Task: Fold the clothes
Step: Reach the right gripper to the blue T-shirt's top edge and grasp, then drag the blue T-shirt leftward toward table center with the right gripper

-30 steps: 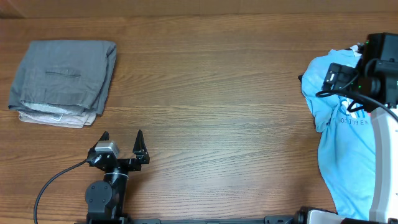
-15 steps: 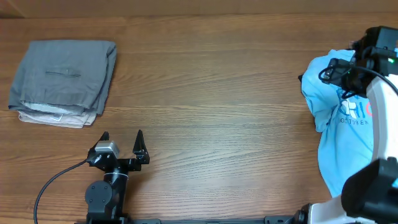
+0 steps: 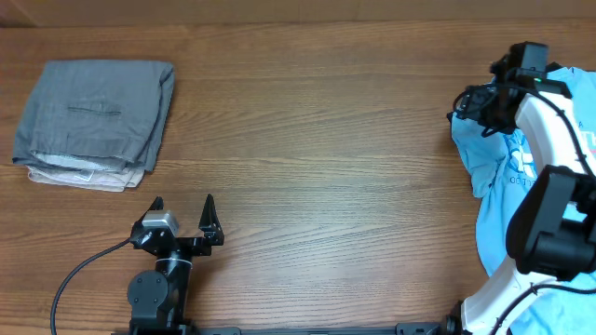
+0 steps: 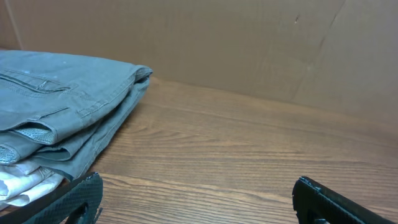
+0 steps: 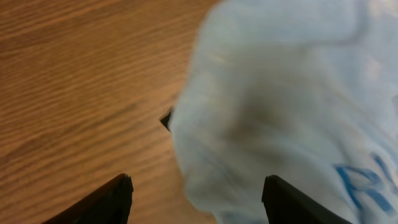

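Left arm (image 3: 158, 270): black, with grey wrist block (image 3: 160, 221), trailing black cable (image 3: 74, 277) and tapered fingers (image 3: 210, 216); right arm (image 3: 549, 126): white links, black joints, green wrist light (image 3: 537, 80).

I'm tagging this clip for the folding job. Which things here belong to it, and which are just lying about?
In the job:
- light blue cotton T-shirt with lettering
- right claw, open at the shirt's edge

Lying about:
- folded grey trousers on a folded white garment
- left claw, open, holding nothing
- wooden table
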{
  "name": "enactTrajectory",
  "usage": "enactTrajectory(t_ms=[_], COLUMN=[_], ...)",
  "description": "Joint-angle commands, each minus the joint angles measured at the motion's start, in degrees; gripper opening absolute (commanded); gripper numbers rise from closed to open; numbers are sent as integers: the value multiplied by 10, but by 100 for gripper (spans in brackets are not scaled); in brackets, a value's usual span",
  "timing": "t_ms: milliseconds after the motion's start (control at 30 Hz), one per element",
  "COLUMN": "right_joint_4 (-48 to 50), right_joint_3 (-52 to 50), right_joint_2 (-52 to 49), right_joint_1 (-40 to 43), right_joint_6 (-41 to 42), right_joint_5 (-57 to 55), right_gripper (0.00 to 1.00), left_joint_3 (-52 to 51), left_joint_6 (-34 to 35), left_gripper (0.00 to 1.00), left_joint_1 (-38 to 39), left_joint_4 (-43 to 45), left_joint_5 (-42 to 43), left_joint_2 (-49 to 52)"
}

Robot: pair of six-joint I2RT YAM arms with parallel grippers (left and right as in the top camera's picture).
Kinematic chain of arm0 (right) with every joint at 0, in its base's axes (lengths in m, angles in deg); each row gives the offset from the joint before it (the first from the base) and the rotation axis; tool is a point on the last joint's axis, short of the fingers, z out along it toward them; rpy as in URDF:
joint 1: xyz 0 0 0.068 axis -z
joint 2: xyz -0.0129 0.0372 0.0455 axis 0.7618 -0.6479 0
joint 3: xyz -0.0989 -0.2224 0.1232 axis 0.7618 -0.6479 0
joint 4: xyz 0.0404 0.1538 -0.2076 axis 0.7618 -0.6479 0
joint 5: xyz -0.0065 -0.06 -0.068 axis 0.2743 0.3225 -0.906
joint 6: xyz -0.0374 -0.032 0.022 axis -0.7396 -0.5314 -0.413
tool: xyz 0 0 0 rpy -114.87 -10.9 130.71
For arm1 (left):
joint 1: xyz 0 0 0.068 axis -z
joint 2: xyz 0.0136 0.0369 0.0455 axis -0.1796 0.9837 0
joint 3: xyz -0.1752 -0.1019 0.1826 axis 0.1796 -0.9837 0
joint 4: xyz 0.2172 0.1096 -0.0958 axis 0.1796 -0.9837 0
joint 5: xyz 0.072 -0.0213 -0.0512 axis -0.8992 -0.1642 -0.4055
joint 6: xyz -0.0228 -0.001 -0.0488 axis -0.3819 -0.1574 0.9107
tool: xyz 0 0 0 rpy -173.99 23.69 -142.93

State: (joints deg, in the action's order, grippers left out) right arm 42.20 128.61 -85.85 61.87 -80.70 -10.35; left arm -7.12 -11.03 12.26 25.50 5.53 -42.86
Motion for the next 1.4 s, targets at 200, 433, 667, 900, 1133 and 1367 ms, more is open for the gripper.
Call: enactTrajectory(t_ms=[200, 433, 667, 900, 1133, 1367], right_joint_4=[55, 80, 94, 95, 120, 123], right_joint_3=[12, 12, 11, 10, -14, -21], right_joint_2=[-56, -79, -80, -80, -80, -89], right_joint_1=[-22, -23, -24, -25, -26, -26], right_joint_6=[60, 74, 91, 91, 91, 91], right_joint_5=[-48, -50, -56, -57, -57, -57], right_gripper=[71, 67, 50, 44, 41, 39], left_joint_3=[-3, -3, -3, -3, -3, -3], left_joint_6=[4, 4, 4, 4, 4, 4], left_gripper=[100, 100, 100, 100, 100, 100], left_joint_1=[4, 4, 4, 4, 4, 4], left_joint_4=[1, 1, 1, 1, 1, 1], left_joint_5=[-8, -8, -8, -8, -8, -8], left_joint_2=[-6, -6, -6, -6, -6, -7])
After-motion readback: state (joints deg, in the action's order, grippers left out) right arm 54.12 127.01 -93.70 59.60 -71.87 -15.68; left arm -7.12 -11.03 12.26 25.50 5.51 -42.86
